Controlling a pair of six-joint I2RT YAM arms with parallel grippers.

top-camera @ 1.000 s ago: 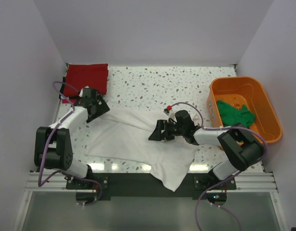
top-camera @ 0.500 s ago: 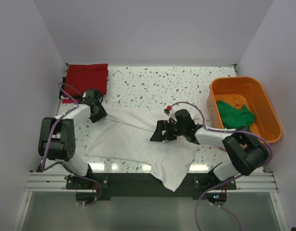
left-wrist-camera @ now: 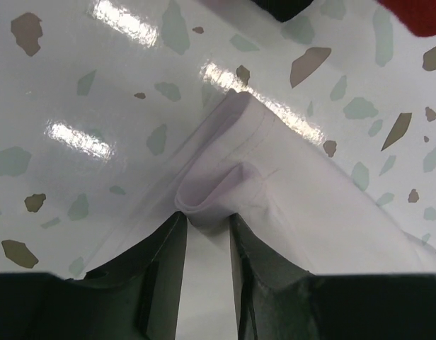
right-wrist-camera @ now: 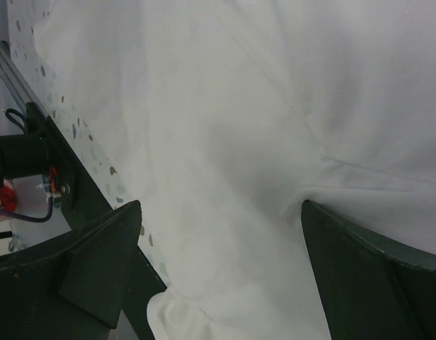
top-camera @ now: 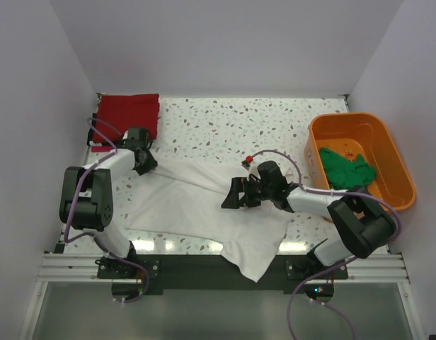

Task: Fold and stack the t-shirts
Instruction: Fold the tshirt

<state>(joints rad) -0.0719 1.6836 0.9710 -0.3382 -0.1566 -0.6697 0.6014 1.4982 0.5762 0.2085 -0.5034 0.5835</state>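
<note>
Top view, left arm: dropped and reached in over the last second; left fingers point(top-camera: 143, 162) now down on the far-left corner of the white t-shirt point(top-camera: 197, 205), narrowed from wide apart.
Top view, right arm: barely moved; right fingers point(top-camera: 231, 195) spread wide, low over the middle of the same shirt.
Top view, shirts: white one spread crumpled on the table point(top-camera: 239, 120), one end hanging over the near edge; red t-shirt point(top-camera: 129, 113) folded in the far-left corner; green t-shirt point(top-camera: 347, 166) heaped in the orange tub point(top-camera: 359, 119) at right.
Left wrist view: left fingers point(left-wrist-camera: 161, 269) pinched on a raised fold at the hemmed corner point(left-wrist-camera: 236, 188) of the white t-shirt point(left-wrist-camera: 310, 212); cloth bunched between them, speckled table point(left-wrist-camera: 98, 71) beyond, red cloth just showing at the top right.
Right wrist view: right fingers point(right-wrist-camera: 98, 269) released, nothing between them; only white t-shirt point(right-wrist-camera: 239, 106) beneath, whether touched cannot be told.
Meaning for the task: corner grasp looks just made on the left, so probably ready to lift or drag for straightening or the first fold; right side not yet gripping; folding of the white shirt barely begun, green one untouched.
</note>
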